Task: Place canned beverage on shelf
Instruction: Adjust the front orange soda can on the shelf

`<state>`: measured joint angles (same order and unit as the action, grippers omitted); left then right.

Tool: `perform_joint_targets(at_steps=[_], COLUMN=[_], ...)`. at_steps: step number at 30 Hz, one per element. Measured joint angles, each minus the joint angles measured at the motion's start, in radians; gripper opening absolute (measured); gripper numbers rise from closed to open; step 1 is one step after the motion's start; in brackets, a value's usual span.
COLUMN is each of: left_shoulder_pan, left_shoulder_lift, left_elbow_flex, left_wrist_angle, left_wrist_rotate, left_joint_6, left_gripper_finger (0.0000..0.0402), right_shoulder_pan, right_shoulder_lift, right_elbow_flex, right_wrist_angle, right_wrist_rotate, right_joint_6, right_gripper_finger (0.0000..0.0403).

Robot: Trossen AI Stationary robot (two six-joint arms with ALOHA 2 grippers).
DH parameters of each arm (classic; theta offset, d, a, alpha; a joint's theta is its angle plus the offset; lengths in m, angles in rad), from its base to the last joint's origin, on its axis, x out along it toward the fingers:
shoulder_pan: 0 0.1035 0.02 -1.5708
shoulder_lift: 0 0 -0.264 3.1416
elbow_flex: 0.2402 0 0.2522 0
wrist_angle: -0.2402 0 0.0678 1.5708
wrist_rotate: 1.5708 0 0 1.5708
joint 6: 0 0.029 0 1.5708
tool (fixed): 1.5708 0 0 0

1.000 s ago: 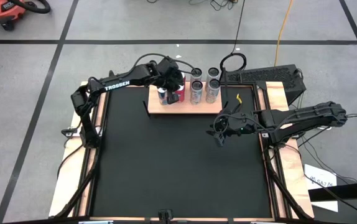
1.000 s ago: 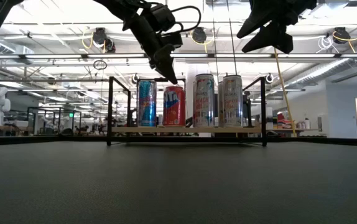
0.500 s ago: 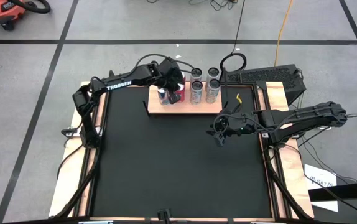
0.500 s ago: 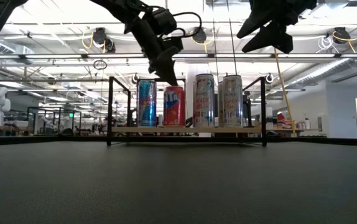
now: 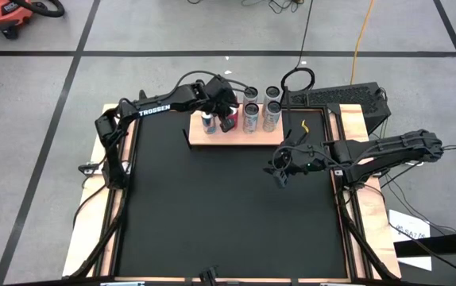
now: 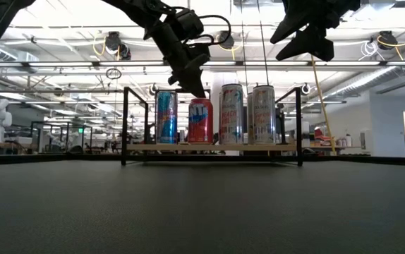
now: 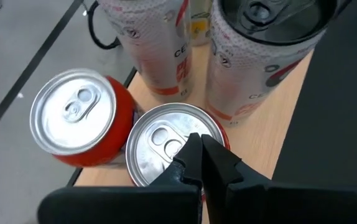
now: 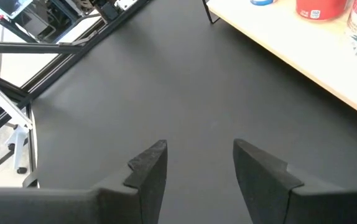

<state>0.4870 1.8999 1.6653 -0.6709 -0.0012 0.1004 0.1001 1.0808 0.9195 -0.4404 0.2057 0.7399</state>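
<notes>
Covering table, black mat [image 5: 228, 206], workshop behind

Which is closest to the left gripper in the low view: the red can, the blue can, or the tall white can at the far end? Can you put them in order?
Seen from the low view, from the shut left gripper:
1. red can, right under its tip, mid-shelf.
2. blue can, next along at the shelf's left end.
3. tall white can, at the right end, under the waiting right gripper.

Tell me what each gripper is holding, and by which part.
Nothing. The left gripper is shut, empty, above a red can; the right gripper is open, empty.
</notes>
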Motion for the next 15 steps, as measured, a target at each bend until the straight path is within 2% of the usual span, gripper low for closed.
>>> perform_joint_targets(at_steps=[5,15], left_shoulder_pan=[-0.011,-0.04], left_shoulder_lift=[0.0,-0.001], left_elbow_flex=[0.0,-0.002], left_wrist_angle=[-0.024,-0.024], left_wrist_rotate=[-0.03,-0.069], left_joint_6=[-0.069,-0.096], left_gripper_finger=[0.0,0.0], right_shoulder_pan=[0.0,0.0], right_shoulder_lift=[0.0,0.0], right_elbow_flex=[0.0,0.0], right_wrist_angle=[-0.006,-0.008], right_wrist_rotate=[0.0,-0.001], right_joint_6=[-0.003,-0.018], right_gripper_finger=[0.0171,0.0171])
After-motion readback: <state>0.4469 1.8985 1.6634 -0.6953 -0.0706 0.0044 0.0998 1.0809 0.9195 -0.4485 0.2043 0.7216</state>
